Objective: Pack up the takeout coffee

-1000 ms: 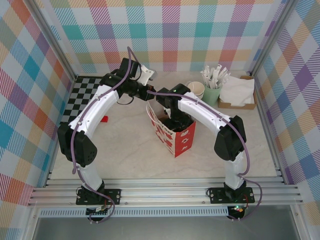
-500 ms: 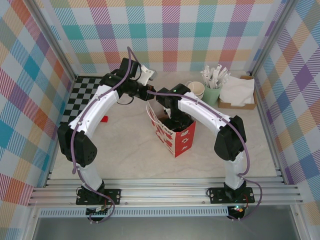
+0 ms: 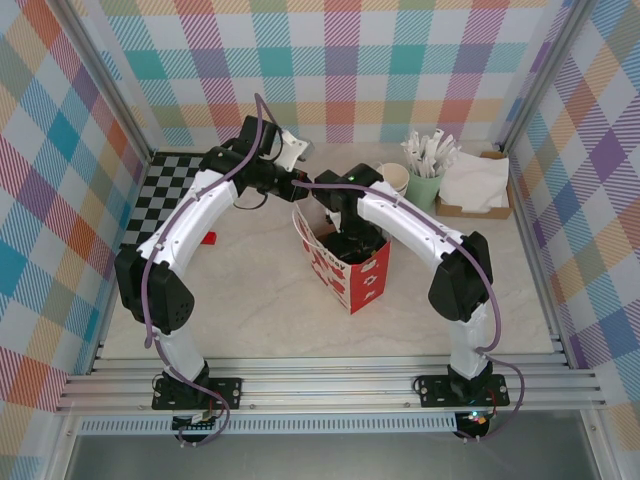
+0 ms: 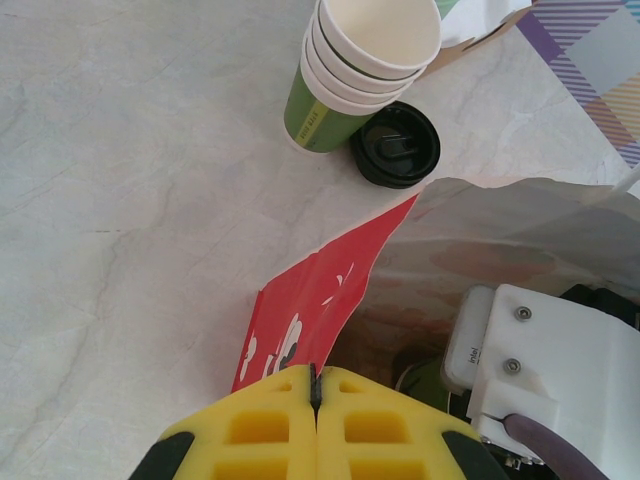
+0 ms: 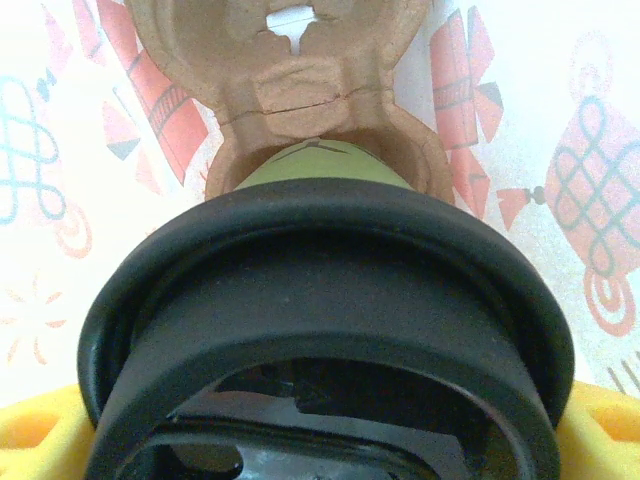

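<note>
Top external view gave us little change over the last second: the left arm had not shifted, and the right arm's wrist had crept slightly toward the far side of the paper bag [image 3: 352, 272], whose mouth looked a touch wider for it. Neither pincer had altered its opening.

Starting at the left, the left pincer [image 4: 316, 385] was fully closed, its yellow pads nipping the red rim of the paper bag and holding the mouth open over the pale surface [image 4: 120, 150]. Just beyond that rim a stack of lidless cups [image 4: 365, 65] stood with loose black lids [image 4: 397, 145] touching its base, both outside the bag.

Moving right, the right pincer [image 5: 320, 430] was deep in the bag, jaws spread wide around the takeout coffee [image 5: 320, 300] just under its black lid. Its green body pointed down into a ring of the cardboard carrier [image 5: 320, 90] on the bag floor; we could not tell whether it was fully seated.

We judged the small drift to be a last alignment, so the packing was nearly done, with release and withdrawal of both arms left to do
</note>
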You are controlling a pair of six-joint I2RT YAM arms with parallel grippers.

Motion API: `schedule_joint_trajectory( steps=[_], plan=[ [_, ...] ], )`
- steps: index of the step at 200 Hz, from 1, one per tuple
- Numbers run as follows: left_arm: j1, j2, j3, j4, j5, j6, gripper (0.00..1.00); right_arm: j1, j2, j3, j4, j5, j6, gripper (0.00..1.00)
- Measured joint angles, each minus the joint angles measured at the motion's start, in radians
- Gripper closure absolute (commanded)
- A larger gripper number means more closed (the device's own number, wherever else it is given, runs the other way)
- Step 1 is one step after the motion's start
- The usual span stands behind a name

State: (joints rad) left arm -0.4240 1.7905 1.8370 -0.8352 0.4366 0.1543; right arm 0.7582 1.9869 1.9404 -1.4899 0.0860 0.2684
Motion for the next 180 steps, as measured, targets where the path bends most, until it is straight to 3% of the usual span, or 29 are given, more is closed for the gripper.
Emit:
schedule_joint_trajectory(
  steps=[180],
  plan=[
    [0.000,0.000,0.000,0.000,0.011,-0.004,1.00,0.000,0.000,0.016,0.013,0.003,-0.016,0.65]
  ],
)
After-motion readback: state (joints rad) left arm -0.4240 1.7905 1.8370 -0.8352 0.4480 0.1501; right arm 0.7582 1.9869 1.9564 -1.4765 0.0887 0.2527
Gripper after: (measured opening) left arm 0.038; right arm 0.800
